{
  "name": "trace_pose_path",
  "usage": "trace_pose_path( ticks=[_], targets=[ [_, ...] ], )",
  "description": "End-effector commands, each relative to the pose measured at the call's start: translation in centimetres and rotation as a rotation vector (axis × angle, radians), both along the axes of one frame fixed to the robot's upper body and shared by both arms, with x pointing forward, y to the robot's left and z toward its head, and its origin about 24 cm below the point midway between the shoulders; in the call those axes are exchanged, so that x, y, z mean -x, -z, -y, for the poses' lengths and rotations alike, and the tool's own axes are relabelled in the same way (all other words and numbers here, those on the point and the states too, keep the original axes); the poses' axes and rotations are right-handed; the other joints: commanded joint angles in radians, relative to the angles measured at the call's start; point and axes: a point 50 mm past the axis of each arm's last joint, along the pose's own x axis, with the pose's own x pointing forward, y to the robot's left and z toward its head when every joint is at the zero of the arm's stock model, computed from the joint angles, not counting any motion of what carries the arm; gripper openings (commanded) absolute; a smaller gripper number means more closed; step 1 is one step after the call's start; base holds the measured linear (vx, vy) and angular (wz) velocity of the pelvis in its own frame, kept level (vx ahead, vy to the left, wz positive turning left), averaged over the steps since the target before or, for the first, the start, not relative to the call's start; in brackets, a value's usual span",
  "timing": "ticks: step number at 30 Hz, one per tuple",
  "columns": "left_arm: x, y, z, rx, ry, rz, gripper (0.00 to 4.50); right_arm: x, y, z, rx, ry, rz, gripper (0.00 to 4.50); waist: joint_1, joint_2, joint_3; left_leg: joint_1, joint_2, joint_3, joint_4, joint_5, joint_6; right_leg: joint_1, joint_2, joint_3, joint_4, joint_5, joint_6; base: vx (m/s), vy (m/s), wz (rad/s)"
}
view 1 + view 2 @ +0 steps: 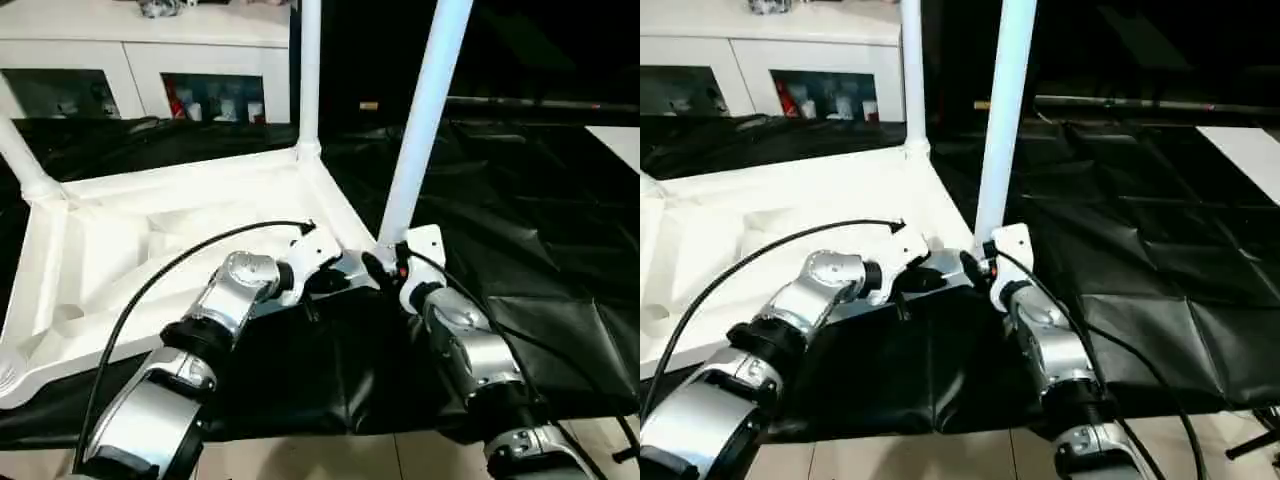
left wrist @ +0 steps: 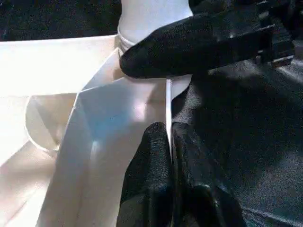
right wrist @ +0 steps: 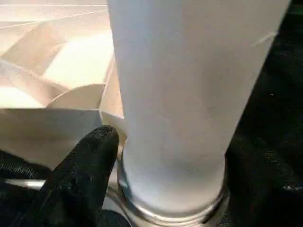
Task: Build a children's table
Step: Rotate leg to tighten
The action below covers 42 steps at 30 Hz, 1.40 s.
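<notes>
Right tool (image 1: 385, 262), its black fingers spread around the base of the upright white tubular plastic leg (image 1: 425, 110) at the near right corner socket of the overturned white ribbed table top (image 1: 150, 240), stands nearest, while the left tool (image 2: 170, 151) pinches the rim beside it on the black-draped tabletop (image 1: 540, 230).

Both head views look forward and down over the forearms. Each wrist camera sits very close behind its own fingers, sharing the near leg's (image 3: 175, 94) base just ahead.

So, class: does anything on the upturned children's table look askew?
Yes. The nearest leg tilts to the right, while the far leg stands upright. The right gripper is at the tilted leg's base.
</notes>
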Motion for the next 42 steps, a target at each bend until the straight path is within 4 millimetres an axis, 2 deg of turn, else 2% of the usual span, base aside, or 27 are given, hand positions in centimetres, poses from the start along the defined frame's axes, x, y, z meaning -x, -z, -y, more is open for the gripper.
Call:
trace_pose_path(
  ticks=[1, 3, 4, 5, 7, 8, 9, 14, 16, 19, 25, 27, 30, 37, 38, 39, 40, 41, 42],
  targets=[
    [1.3, 1.3, 0.4, 0.018, 0.093, -0.057, 0.00, 0.3, -1.2, -0.5, -0.015, -0.199, 0.014, 3.77, 0.000, -0.004, -0.046, -0.003, 0.014, 0.001, -0.068, -0.261, 0.024, 0.042, -0.036, 0.031, -0.083, -0.200, -0.178, 0.000, 0.000, 0.00],
    [1.6, 1.2, -0.4, 0.030, 0.150, -0.065, 0.00, 1.2, -1.8, 1.2, 0.046, -0.368, 0.026, 3.77, 0.009, -0.010, -0.050, -0.007, 0.012, 0.004, -0.059, -0.195, 0.062, 0.054, -0.034, 0.029, -0.073, -0.088, -0.198, 0.000, 0.000, 0.00],
    [1.7, 1.1, -0.6, 0.033, 0.162, -0.069, 0.00, 1.5, -1.9, 1.7, 0.064, -0.410, 0.026, 3.77, 0.010, -0.010, -0.047, -0.011, 0.012, 0.006, -0.057, -0.183, 0.083, 0.052, -0.034, 0.029, -0.072, -0.072, -0.204, 0.000, 0.000, 0.00],
    [1.7, 1.1, -0.9, 0.032, 0.166, -0.076, 0.00, 1.8, -2.0, 2.2, 0.078, -0.447, 0.023, 3.77, 0.010, -0.010, -0.047, -0.012, 0.012, 0.006, -0.058, -0.183, 0.087, 0.052, -0.036, 0.028, -0.074, -0.083, -0.204, 0.000, 0.000, 0.00],
    [1.7, 1.1, -1.2, 0.027, 0.176, -0.081, 0.00, 2.1, -2.1, 2.7, 0.112, -0.492, 0.029, 3.77, 0.013, -0.009, -0.047, -0.009, 0.015, 0.006, -0.058, -0.177, 0.088, 0.050, -0.039, 0.027, -0.076, -0.111, -0.205, 0.000, 0.000, 0.00],
    [1.9, 1.0, -1.6, 0.020, 0.202, -0.097, 0.00, 2.6, -2.3, 3.4, 0.174, -0.547, 0.049, 3.77, 0.012, -0.007, -0.046, -0.008, 0.016, 0.006, -0.058, -0.184, 0.080, 0.049, -0.039, 0.027, -0.077, -0.128, -0.212, 0.000, 0.000, 0.00],
    [2.0, 1.0, -1.9, 0.017, 0.216, -0.110, 0.00, 2.8, -2.3, 3.7, 0.197, -0.576, 0.052, 3.77, 0.012, -0.009, -0.047, -0.007, 0.017, 0.007, -0.058, -0.191, 0.073, 0.049, -0.038, 0.027, -0.076, -0.136, -0.216, 0.000, 0.000, 0.00],
    [2.7, 0.7, -2.5, 0.027, 0.295, -0.147, 0.00, 3.8, -2.6, 4.2, 0.205, -0.683, 0.022, 3.77, 0.011, -0.008, -0.045, -0.008, 0.019, 0.005, -0.060, -0.202, 0.081, 0.050, -0.038, 0.027, -0.073, -0.129, -0.231, 0.000, 0.000, 0.00],
    [3.1, 0.6, -3.0, 0.027, 0.338, -0.171, 0.00, 3.6, -2.7, 4.0, 0.210, -0.673, 0.035, 3.77, 0.009, -0.007, -0.045, -0.007, 0.021, 0.005, -0.062, -0.209, 0.072, 0.047, -0.039, 0.027, -0.074, -0.155, -0.232, 0.000, 0.000, 0.00],
    [3.3, 0.6, -3.2, 0.030, 0.343, -0.177, 0.00, 3.0, -2.7, 3.7, 0.218, -0.630, 0.056, 3.77, 0.008, -0.006, -0.047, -0.003, 0.021, 0.006, -0.059, -0.206, 0.067, 0.044, -0.039, 0.028, -0.072, -0.134, -0.241, 0.000, 0.000, 0.00],
    [3.4, 0.6, -3.2, 0.034, 0.343, -0.179, 0.00, 2.7, -2.5, 3.1, 0.200, -0.616, 0.059, 3.77, 0.006, -0.006, -0.048, -0.006, 0.018, 0.006, -0.059, -0.193, 0.066, 0.049, -0.037, 0.027, -0.068, -0.101, -0.242, 0.000, 0.000, 0.00],
    [3.5, 0.5, -3.1, 0.035, 0.348, -0.179, 0.00, 2.7, -2.3, 3.0, 0.190, -0.616, 0.040, 3.51, 0.005, -0.003, -0.048, -0.006, 0.018, 0.006, -0.059, -0.192, 0.065, 0.049, -0.038, 0.027, -0.068, -0.101, -0.244, 0.000, 0.000, 0.00],
    [3.4, 0.5, -3.1, 0.033, 0.347, -0.178, 0.00, 2.8, -2.1, 2.9, 0.188, -0.627, 0.028, 3.38, 0.002, -0.004, -0.047, -0.006, 0.018, 0.006, -0.060, -0.198, 0.064, 0.048, -0.035, 0.027, -0.069, -0.102, -0.244, 0.000, 0.000, 0.00],
    [3.4, 0.4, -3.3, 0.034, 0.339, -0.182, 0.00, 2.7, -2.0, 2.9, 0.145, -0.595, 0.016, 2.77, 0.003, -0.004, -0.047, -0.005, 0.017, 0.006, -0.059, -0.199, 0.063, 0.048, -0.036, 0.027, -0.068, -0.102, -0.244, 0.000, 0.000, 0.00],
    [3.4, 0.4, -3.4, 0.037, 0.336, -0.182, 0.00, 2.6, -1.8, 2.9, 0.139, -0.565, 0.012, 2.75, 0.003, -0.003, -0.047, -0.004, 0.018, 0.006, -0.060, -0.200, 0.062, 0.048, -0.036, 0.027, -0.068, -0.104, -0.245, 0.000, 0.000, 0.00],
    [3.3, 0.5, -3.4, 0.033, 0.316, -0.177, 0.00, 2.4, -1.6, 3.0, 0.131, -0.516, 0.010, 2.74, 0.001, -0.011, -0.047, -0.006, 0.017, 0.006, -0.059, -0.200, 0.061, 0.048, -0.036, 0.027, -0.069, -0.108, -0.243, 0.000, 0.000, 0.00],
    [3.1, 0.6, -3.3, 0.025, 0.284, -0.166, 0.00, 2.2, -1.4, 3.0, 0.125, -0.457, 0.006, 2.70, 0.000, -0.007, -0.045, -0.007, 0.016, 0.005, -0.062, -0.207, 0.056, 0.048, -0.037, 0.027, -0.070, -0.133, -0.237, 0.000, 0.000, 0.00],
    [2.7, 0.8, -3.3, 0.014, 0.232, -0.147, 0.00, 1.8, -1.0, 3.0, 0.122, -0.363, 0.000, 2.68, -0.002, -0.008, -0.043, -0.008, 0.017, 0.005, -0.064, -0.213, 0.048, 0.045, -0.036, 0.027, -0.072, -0.154, -0.230, 0.000, 0.000, 0.00],
    [2.5, 0.9, -3.2, 0.009, 0.206, -0.138, 0.00, 1.6, -0.8, 2.9, 0.122, -0.318, -0.004, 2.68, -0.006, -0.006, -0.041, -0.007, 0.016, 0.003, -0.067, -0.234, 0.028, 0.043, -0.038, 0.027, -0.078, -0.216, -0.214, 0.000, 0.000, 0.00]
  ],
)
